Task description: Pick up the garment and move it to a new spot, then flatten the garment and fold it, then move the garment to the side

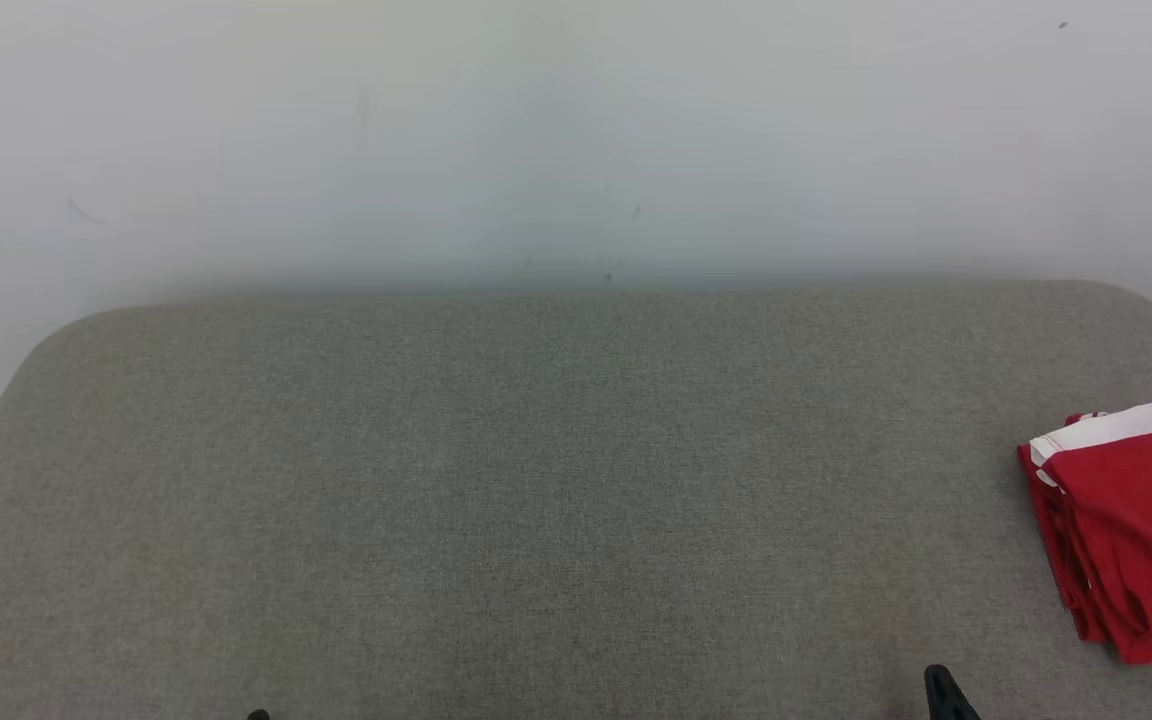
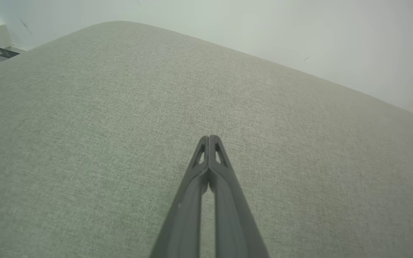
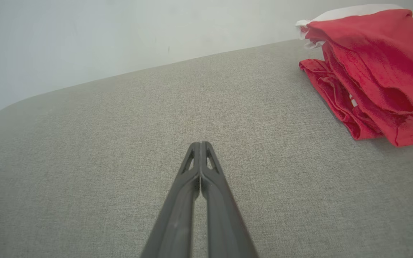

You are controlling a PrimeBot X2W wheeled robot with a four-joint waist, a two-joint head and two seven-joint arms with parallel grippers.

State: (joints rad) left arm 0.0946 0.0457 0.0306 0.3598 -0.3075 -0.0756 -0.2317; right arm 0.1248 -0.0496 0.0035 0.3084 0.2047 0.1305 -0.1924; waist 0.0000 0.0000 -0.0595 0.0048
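- Lying where, garment [image 1: 1131, 530]?
- Folded, far R side of grey surface [image 1: 536, 480], ahead & R of R gripper [image 3: 200, 144], well apart.
- Pincers?
- Both closed, fingertips together; L gripper [image 2: 209, 137] over same surface.

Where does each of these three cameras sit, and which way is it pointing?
Head view: on the robot's head, looking forward and down over the grey padded surface to the white wall; tips of left gripper and right gripper at the bottom edge.
Left wrist view: on the left wrist, looking along that shut gripper across the surface towards the wall.
Right wrist view: on the right wrist, looking along that shut gripper; folded red garment at upper right.
Shared: head and right wrist views both show the garment.
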